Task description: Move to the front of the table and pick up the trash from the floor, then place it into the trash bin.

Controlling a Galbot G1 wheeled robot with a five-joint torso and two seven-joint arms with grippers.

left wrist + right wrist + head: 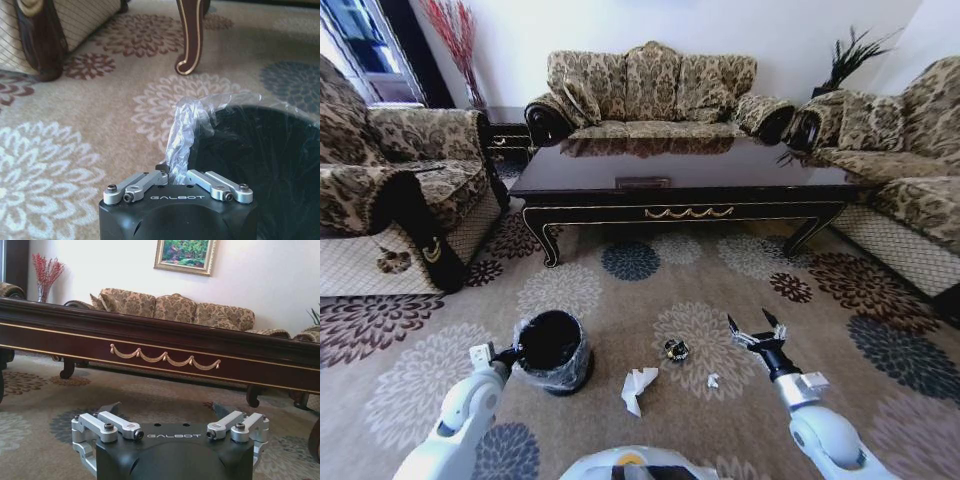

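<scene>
While your left hand (510,352) pinches the clear liner at the trash bin's (552,350) 9 o'clock rim, fingers closed on the plastic, your right hand (756,332) hovers open above the floor (620,290) at 4 o'clock. You're already facing the coffee table (685,170), so pickup looks like the step in hand. Crumpled paper (638,387) lies at 6 o'clock, a dark lump (676,349) and white scrap (713,380) just beside. Next, I'd judge, your left hand lifts the bin. Both wrists read "GALBOT".
</scene>
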